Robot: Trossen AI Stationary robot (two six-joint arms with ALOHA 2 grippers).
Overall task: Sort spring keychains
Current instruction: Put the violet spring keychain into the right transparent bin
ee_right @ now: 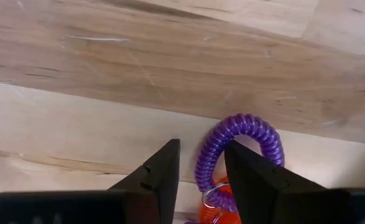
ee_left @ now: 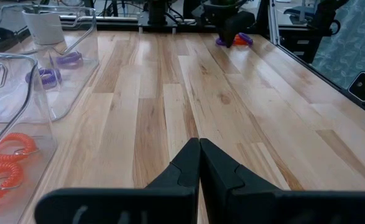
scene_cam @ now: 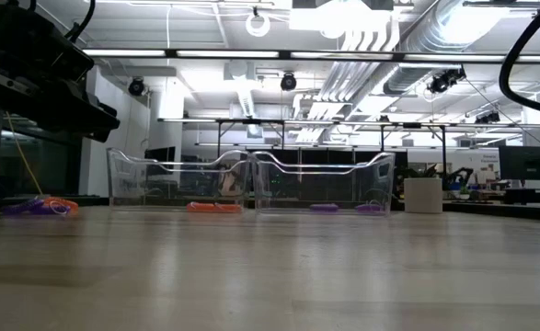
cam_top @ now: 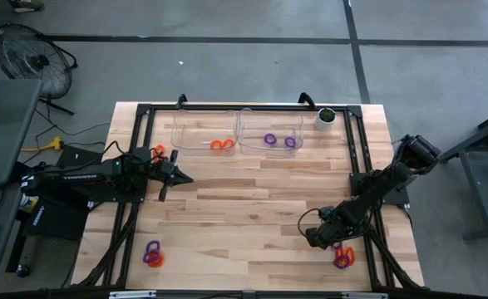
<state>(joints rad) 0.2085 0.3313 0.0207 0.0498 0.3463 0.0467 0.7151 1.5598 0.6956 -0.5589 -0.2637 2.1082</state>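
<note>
At the table's near left corner lies a small pile of a purple and an orange spring keychain (cam_top: 152, 254), well apart from either arm. The left gripper (cam_top: 179, 177) hovers over bare wood at the left side of the wooden table (cam_top: 252, 208), its fingers (ee_left: 188, 168) pressed together on nothing.

Along the far edge stand two clear plastic bins side by side. The left bin (cam_top: 204, 131) holds orange spring keychains (cam_top: 222, 144); the right bin (cam_top: 270, 130) holds purple spring keychains (cam_top: 279, 140). Just right of the bins, at the far right corner, stands a small white cup (cam_top: 325, 119) with a dark top.

Near the table's near right corner, the right gripper (ee_right: 202, 174) is lowered onto the wood, its fingers (ee_right: 157, 177) parted around one side of a purple coiled keychain (ee_right: 244, 140); whether they actually pinch the coil cannot be told. An orange keychain (ee_right: 222, 202) lies touching the purple one.
</note>
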